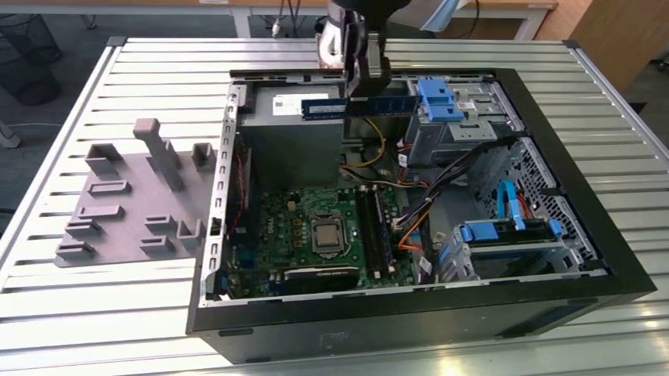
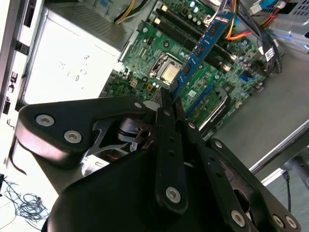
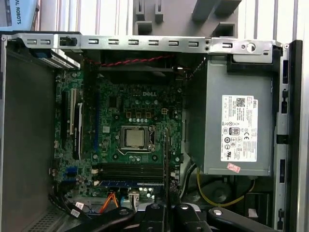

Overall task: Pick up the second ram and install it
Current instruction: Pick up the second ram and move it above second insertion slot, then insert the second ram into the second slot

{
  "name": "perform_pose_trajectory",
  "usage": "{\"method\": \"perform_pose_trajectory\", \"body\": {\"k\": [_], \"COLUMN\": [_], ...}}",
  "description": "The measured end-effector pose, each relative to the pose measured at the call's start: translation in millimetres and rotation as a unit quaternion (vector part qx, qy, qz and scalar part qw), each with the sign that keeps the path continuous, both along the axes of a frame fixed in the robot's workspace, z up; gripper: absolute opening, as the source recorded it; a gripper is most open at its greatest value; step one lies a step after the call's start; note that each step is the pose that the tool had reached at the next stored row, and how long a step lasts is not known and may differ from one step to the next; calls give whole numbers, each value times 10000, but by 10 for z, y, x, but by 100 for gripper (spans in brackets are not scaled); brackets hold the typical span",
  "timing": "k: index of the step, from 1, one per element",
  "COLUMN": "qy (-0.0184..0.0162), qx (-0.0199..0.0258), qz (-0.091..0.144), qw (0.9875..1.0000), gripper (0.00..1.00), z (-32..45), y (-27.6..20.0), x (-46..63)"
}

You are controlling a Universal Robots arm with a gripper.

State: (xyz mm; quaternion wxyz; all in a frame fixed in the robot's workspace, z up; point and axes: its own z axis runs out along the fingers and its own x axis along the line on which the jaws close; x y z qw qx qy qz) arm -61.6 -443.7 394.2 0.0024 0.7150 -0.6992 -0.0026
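Exterior view: a slatted metal table (image 1: pixel 157 55) stands on a grey floor, with a dark mesh bin (image 1: pixel 27 55) off its edge on the exterior view's left. On the table lies an open black case (image 1: pixel 616 258) holding a green motherboard (image 1: pixel 303 227) and a grey power supply (image 1: pixel 287 145). A grey tray (image 1: pixel 115 211) of upright blocks sits just beside the case. The claw (image 1: pixel 364 92) is clamped on the ram (image 1: pixel 324 108), held level in the air above the open case, apart from the slots (image 1: pixel 371 227).
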Motion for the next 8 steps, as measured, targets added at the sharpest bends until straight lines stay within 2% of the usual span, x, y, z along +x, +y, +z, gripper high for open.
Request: {"method": "perform_pose_trajectory", "body": {"k": [3,8], "qy": [0,0], "qx": [0,0], "qz": [0,-1], "qw": [10000,10000], "gripper": [14,14], "z": [0,0], "y": [-19,-21], "x": [34,54]}}
